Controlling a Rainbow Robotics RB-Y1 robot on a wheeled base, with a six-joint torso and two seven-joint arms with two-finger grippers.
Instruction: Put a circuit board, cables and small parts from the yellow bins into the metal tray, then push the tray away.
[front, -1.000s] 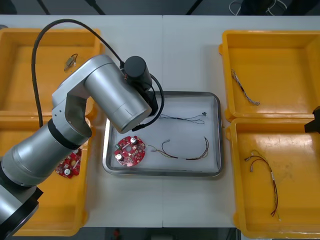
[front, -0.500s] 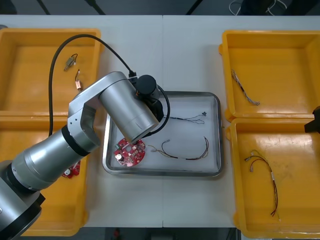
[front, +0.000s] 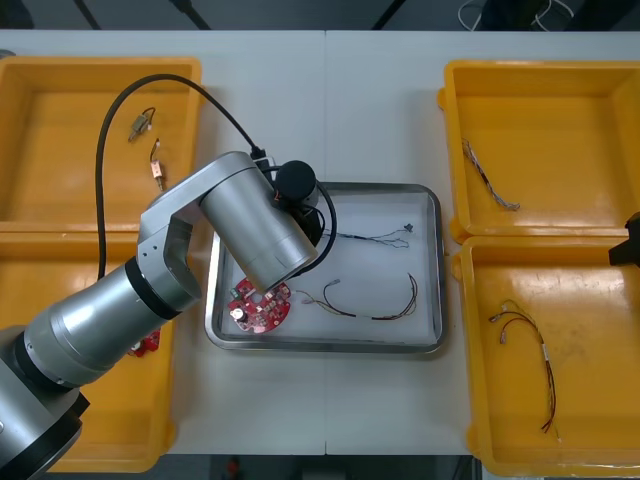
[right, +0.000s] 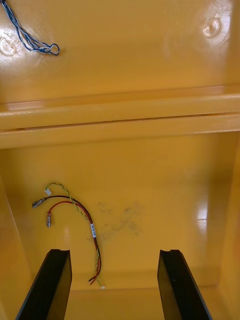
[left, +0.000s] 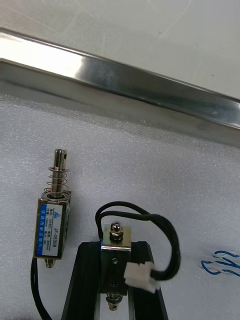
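Far left bin (front: 60, 150): two loose small metal parts (front: 141, 122) lie on its floor near the right wall.
Near left bin (front: 90, 420): the red edge of a spare circuit board (front: 146, 344) shows beside my left arm.
Left gripper (left: 116, 250): I hold it low over the left part of the metal tray (left: 125, 85). My fingers pinch a wired metal part (left: 116, 239), its black lead looping to a white plug.
Beside my fingers: a spring-tipped metal part (left: 54, 227) lies on the tray's white lining, apart from the one I grip.
Tray contents: a round red circuit board (front: 260, 306) in the near left corner, a blue and white cable (front: 375, 237) and a dark cable (front: 372, 306) farther right.
Far right bin (front: 560, 90): a twisted cable (front: 488, 182).
Near right bin (front: 600, 400): a red and yellow cable (right: 75, 210).
Right gripper (right: 114, 256): it hangs over this bin, fingers spread wide, touching nothing.
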